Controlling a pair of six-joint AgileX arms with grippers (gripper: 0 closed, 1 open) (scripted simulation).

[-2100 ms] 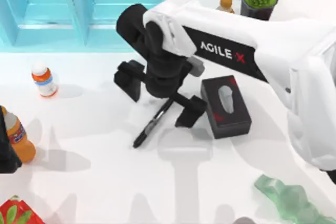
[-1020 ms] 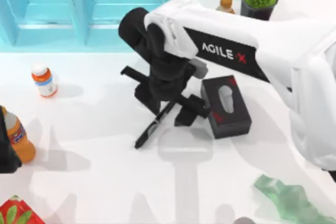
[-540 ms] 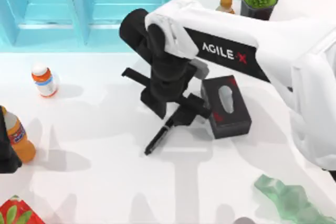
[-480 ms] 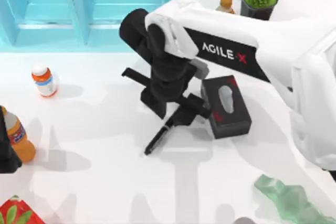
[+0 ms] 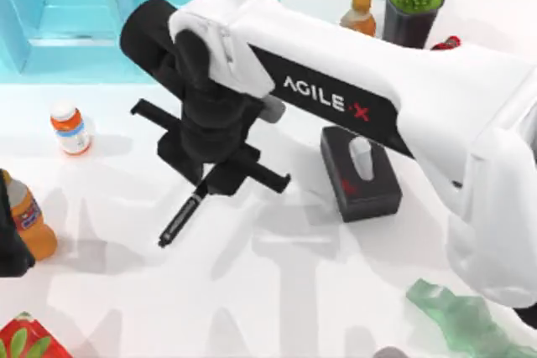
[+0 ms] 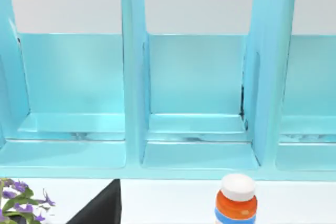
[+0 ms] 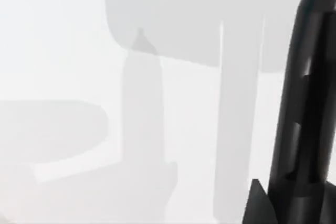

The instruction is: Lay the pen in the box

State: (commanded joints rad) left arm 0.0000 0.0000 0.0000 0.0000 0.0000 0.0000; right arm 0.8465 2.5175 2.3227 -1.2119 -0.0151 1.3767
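The pen (image 5: 183, 218) is a slim black marker, tilted and sticking out toward the lower left from my right gripper (image 5: 211, 180), which is shut on its upper end. It hangs a little above the white table, casting a shadow. In the right wrist view the pen (image 7: 304, 108) runs as a black shaft over the bare tabletop. The box (image 5: 75, 14) is a turquoise tray with divided compartments at the back left, up and to the left of the gripper; its compartments (image 6: 197, 103) face the left wrist camera. My left arm (image 5: 10, 245) is parked at the left edge.
A black tissue box (image 5: 361, 172) lies right of the gripper. A white-capped bottle (image 5: 69, 127) and an orange bottle (image 5: 29, 220) stand at the left. A potted plant (image 5: 413, 2) and a brown bottle (image 5: 358, 14) stand at the back. Green wrap (image 5: 461, 320) lies front right.
My right gripper closed on the pen beside the tissue box, lifted it, and has now carried it leftward toward the box. The left arm stayed put.
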